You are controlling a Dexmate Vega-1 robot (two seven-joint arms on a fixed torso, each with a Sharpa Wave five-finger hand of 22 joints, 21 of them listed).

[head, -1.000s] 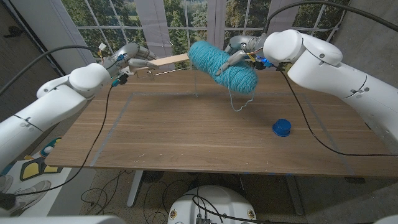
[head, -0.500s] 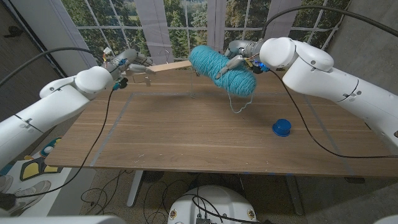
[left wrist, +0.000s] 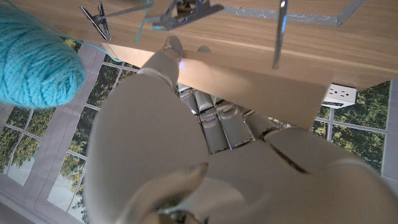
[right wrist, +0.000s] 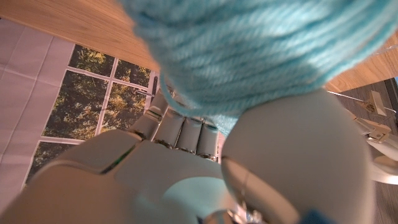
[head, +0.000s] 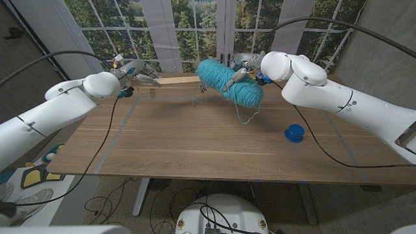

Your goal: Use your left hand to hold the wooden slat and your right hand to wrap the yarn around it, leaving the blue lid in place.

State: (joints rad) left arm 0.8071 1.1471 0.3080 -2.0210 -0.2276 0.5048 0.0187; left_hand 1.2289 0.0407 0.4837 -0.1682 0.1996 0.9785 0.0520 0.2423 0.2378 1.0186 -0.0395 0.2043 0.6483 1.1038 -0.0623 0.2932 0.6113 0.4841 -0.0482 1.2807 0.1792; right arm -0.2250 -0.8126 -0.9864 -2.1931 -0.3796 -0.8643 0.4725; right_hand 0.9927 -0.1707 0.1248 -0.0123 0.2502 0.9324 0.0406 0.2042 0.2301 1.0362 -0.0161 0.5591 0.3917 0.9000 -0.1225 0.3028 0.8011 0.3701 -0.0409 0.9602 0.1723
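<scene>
Mid-wrap at the worktop's (head: 195,140) far edge: left robot hand (head: 134,69) grips the wooden slat (head: 174,80), right robot hand (head: 242,67) grips the yarn (head: 231,82); next loop must avoid the blue lid (head: 294,133).

Teal yarn (head: 231,81), pale wooden slat (head: 175,80), blue lid (head: 294,133), white arms.

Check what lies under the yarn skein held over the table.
Below the yarn skein, gripped by the right hand, a loose strand loop hangs toward the bare table. The skein hides the slat's near end.
</scene>
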